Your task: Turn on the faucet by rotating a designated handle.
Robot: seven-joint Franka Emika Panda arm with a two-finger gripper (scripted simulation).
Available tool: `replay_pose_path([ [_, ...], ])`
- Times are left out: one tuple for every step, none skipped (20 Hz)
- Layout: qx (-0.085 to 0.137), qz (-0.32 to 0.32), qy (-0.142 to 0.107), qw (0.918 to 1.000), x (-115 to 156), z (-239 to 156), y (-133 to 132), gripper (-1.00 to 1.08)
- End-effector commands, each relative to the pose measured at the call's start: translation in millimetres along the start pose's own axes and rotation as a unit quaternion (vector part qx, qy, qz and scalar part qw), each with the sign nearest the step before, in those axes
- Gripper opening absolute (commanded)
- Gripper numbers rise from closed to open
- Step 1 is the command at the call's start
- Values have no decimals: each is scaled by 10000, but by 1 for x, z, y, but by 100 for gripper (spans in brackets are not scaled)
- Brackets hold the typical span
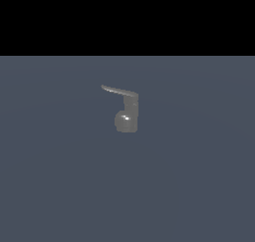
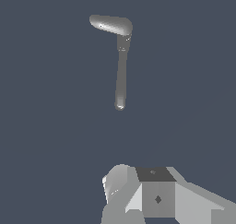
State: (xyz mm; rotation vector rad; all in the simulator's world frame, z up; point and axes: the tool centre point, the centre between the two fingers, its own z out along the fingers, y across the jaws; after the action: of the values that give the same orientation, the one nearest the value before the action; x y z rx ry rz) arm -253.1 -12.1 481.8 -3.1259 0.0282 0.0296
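Observation:
The faucet [image 1: 126,117] is a small grey fixture standing alone on the flat floor, with a glossy rounded bulb base and a short column. Its handle [image 1: 118,91] is a thin lever reaching from the column's top toward the exterior view's left. The wrist view looks down on the faucet [image 2: 111,24], and the handle [image 2: 120,75] shows as a short rounded paddle. Parts of my gripper [image 2: 138,184] show at that picture's edge, well apart from the handle's tip. I cannot make out how its jaws stand. The exterior view shows neither the arm nor the gripper.
A plain blue-grey floor [image 1: 60,186] spreads around the faucet on all sides, ending at a black background behind it.

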Motion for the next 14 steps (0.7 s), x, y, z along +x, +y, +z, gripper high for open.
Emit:
replay_pose_path([
  [0, 0, 0, 10000, 0, 0, 0, -100],
  [-3, -1, 1, 10000, 0, 0, 0, -100],
  [-9, -3, 3, 10000, 1, 0, 0, -100],
  [-22, -8, 7, 10000, 2, 0, -1, -100],
  [-38, -15, 13, 10000, 3, 0, -1, -100],
  [-60, -25, 20, 10000, 5, 0, -1, -100],
  [-83, -38, 28, 10000, 6, 0, -2, -100],
  [-101, -52, 34, 9999, 7, 0, -2, -100],
  [-115, -64, 38, 9999, 8, 0, -3, -100],
  [-124, -75, 41, 9999, 8, 0, -3, -100],
  [-128, -83, 42, 9999, 8, 0, -3, -100],
  [-128, -83, 42, 9999, 8, 0, -3, -100],
  [-123, -78, 41, 9999, 8, 0, -3, -100],
  [-119, -66, 40, 9999, 8, 0, -3, -100],
])
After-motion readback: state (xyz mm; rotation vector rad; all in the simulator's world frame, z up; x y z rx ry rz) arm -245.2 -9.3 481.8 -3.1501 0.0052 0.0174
